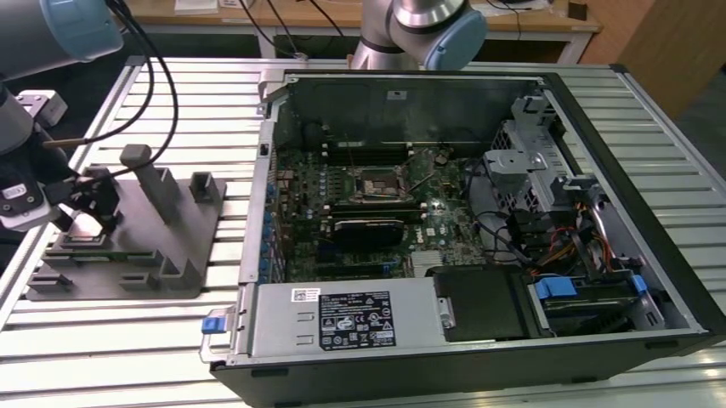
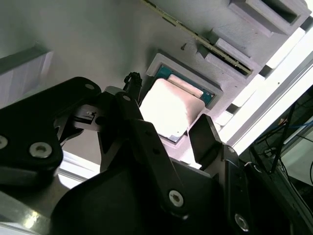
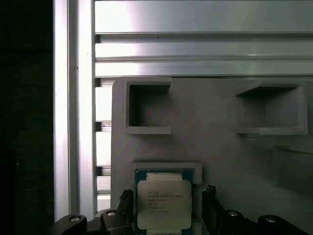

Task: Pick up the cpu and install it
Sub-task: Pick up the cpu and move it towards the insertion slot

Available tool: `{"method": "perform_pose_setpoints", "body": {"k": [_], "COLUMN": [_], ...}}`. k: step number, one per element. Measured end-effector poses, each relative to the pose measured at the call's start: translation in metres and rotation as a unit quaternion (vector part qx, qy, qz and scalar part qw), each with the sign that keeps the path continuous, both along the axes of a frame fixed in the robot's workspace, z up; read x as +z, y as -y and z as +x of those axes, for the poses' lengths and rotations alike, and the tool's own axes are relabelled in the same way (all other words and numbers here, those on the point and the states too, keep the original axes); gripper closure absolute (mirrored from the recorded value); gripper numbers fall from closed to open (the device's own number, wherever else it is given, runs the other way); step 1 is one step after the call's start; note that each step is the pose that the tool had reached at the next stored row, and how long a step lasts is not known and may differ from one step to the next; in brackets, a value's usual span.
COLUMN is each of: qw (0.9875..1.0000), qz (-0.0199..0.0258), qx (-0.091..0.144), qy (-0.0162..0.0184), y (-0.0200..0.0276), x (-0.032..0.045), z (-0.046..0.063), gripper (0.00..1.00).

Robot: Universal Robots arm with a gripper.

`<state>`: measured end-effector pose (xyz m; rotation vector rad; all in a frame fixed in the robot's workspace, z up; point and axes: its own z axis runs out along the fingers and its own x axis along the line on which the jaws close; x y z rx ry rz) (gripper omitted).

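We see the cpu (image 3: pixel 164 204) lying flat in a shallow square pocket of the grey holder (image 3: pixel 220 147), which keeps it level and squared up for a grasp. Our claw (image 3: pixel 167 195) hangs right over it, spread to straddle two opposite edges, seemingly not pinching yet. The open computer case (image 1: pixel 409 98) waits well apart on the tabletop (image 1: pixel 114 357).
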<state>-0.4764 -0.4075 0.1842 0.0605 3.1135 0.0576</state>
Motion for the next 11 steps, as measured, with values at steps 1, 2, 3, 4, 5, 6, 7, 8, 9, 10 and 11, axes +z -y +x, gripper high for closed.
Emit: {"method": "perform_pose_setpoints", "body": {"k": [1,2,3,4,5,6,7,8,9,10,11], "qw": [1.0,1.0,1.0,1.0,1.0,1.0,1.0,1.0,1.0,1.0,1.0], "qz": [0.0,0.0,-0.0001,0.0,0.0,0.0,0.0,0.0,0.0,-0.0001,0.0], "qx": [0.0,0.0,0.0,0.0,0.0,0.0,0.0,0.0,0.0,0.0,0.0], "qy": [0.0,-0.0001,-0.0001,0.0001,0.0,0.0001,0.0,0.0,-0.0001,-0.0001,0.0001], "y": [0.0001,0.0001,0.0001,0.0001,0.0001,0.0001,0.0001,0.0001,0.0001,0.0001,0.0001], "x": [-0.0004,-0.0005,-0.0008,-0.0015,-0.002,-0.0027,-0.0031,-0.0033,-0.0034,-0.0036,-0.0041], "z": [0.0,0.0,0.0,0.0,0.0,0.0,0.0,0.0,0.0,0.0,-0.0001], "gripper": [0.33,0.33,0.33,0.33,0.33,0.33,0.33,0.33,0.33,0.33,0.33]}}
